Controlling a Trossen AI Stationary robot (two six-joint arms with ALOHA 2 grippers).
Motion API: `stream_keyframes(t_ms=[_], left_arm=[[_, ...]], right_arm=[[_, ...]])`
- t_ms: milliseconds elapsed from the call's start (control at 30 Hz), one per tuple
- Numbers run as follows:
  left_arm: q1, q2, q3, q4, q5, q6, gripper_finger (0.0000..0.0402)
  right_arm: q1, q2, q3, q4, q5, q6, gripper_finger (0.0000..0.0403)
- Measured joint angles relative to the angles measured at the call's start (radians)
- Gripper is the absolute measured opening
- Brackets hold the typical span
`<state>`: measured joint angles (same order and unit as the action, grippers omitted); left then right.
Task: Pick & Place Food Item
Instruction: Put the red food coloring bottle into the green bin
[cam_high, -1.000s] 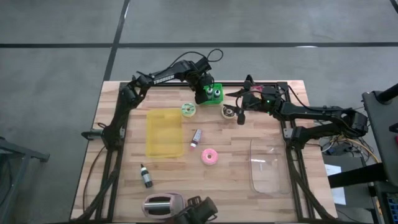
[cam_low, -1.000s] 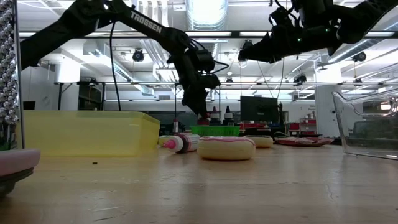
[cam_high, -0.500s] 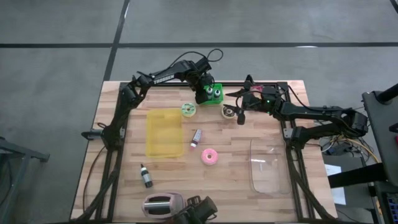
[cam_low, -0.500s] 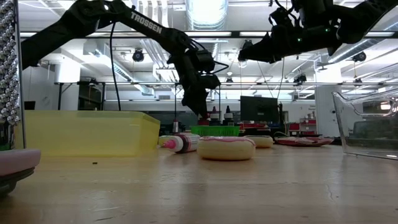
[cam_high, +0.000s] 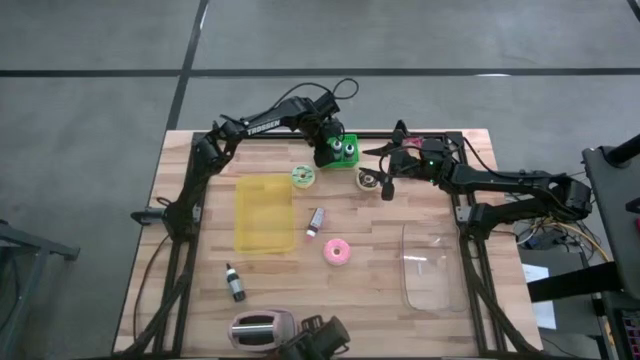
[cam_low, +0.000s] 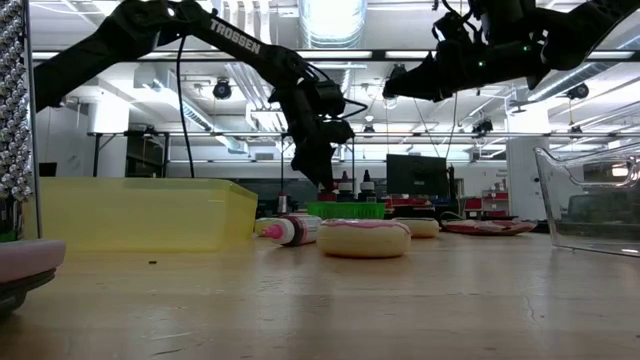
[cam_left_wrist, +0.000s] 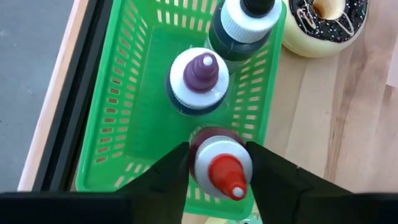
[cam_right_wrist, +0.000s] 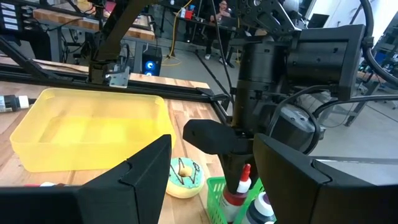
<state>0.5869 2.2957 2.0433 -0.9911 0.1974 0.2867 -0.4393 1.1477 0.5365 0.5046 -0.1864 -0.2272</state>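
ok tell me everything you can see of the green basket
The green slatted plastic basket sits at the table's far edge beside a chocolate-iced donut. It holds three upright bottles: a red-tipped bottle framed by the left claw, a purple-tipped bottle and a dark-tipped bottle.

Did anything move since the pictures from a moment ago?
Nothing visibly moved. The left gripper is still at the red-capped bottle in the green basket, the right gripper still hovers by the chocolate donut, and the table items lie as before.
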Motion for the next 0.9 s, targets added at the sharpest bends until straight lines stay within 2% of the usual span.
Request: stream_keyframes(t_ms=[667,900], left_arm=[[-0.003,-0.019,0.012,0.027,0.004,-0.004,0.0174],[-0.002,-0.027,0.012,0.045,-0.023,0.004,0.0174]], right_arm=[[0.001,0.0,0.0,-0.007,0.0,0.007,0.0224],[0.0,0.0,0.0,-0.019,0.0,0.006,0.0224]])
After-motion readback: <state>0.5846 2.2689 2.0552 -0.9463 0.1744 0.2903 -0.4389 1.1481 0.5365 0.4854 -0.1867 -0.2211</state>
